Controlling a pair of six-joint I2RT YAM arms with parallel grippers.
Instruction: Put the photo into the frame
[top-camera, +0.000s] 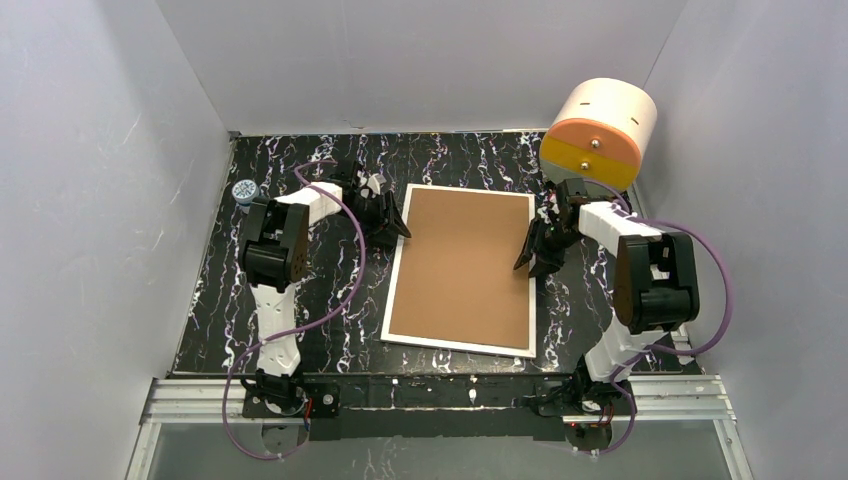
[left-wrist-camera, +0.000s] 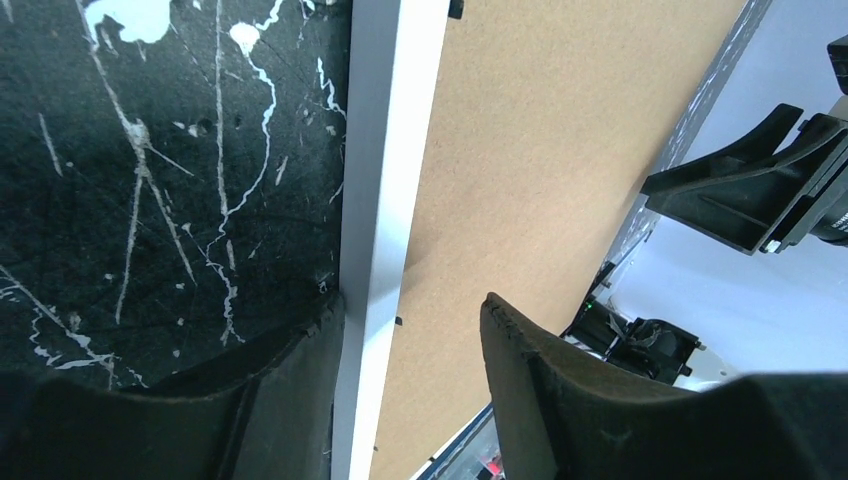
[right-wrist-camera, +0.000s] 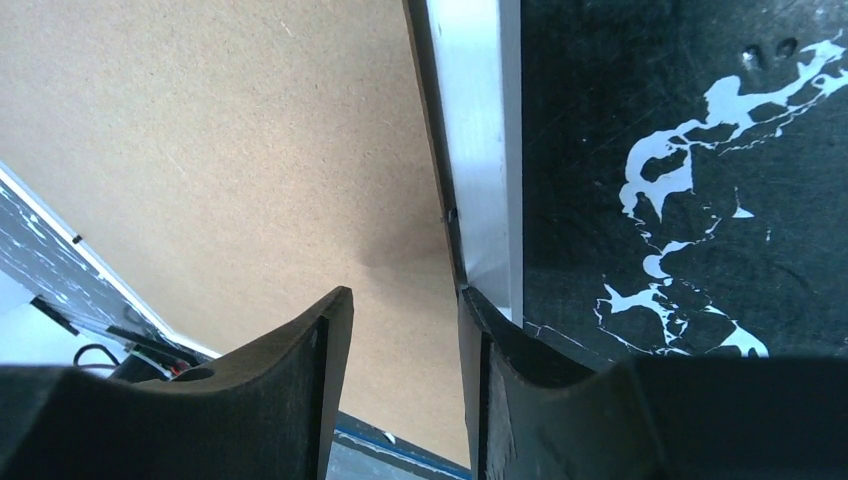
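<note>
Brown fibreboard faces up: the frame (top-camera: 460, 265) lies flat in the middle of the desk (top-camera: 220, 300), slightly askew. Over its left white rim the left fingers (left-wrist-camera: 290, 400) stand parted, one outside it, one above the board. Likewise parted, the right fingers (right-wrist-camera: 300, 400) stand one above the board, one on the right rim.

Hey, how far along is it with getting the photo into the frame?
The frame lies face down, brown back seated within its white rim; no photo shows, so it is either inside already or out of view. In hand: left gripper and right gripper sit at opposite rims, jaws open. Left: likely fastening the back.
</note>
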